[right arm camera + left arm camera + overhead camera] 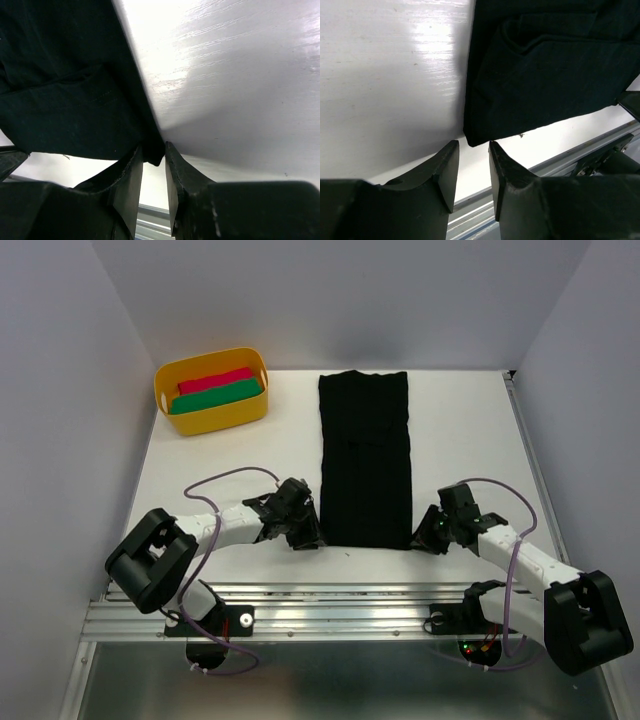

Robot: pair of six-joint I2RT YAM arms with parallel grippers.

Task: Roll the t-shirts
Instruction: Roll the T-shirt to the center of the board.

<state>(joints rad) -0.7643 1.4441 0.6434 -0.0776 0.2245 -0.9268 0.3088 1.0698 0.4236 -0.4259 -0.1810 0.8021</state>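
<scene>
— What was nearest, and how did it look?
— The two claws, dark and hard-looking, with wedge-shaped fingers. The left claw (472, 150) had its jaws apart, and nothing was between them. The near left corner of the t-shirt (365, 460) lay just in front of its tips.
— And the right claw (153, 147)?
— Its jaws stood a little apart around the near right corner of the t-shirt. Whether they really pinched it, I could not tell.
— Where was the t-shirt?
— Flat on the white, slightly shiny table (230, 455). It was folded to a long narrow strip of soft matte black cloth, reaching from the claws toward the far edge.
— Any container?
— A yellow tub (165, 390) with rounded corners stood at the far left, well apart from the t-shirt. In it lay a red cloth (215, 380) and a green cloth (215, 397), side by side.
</scene>
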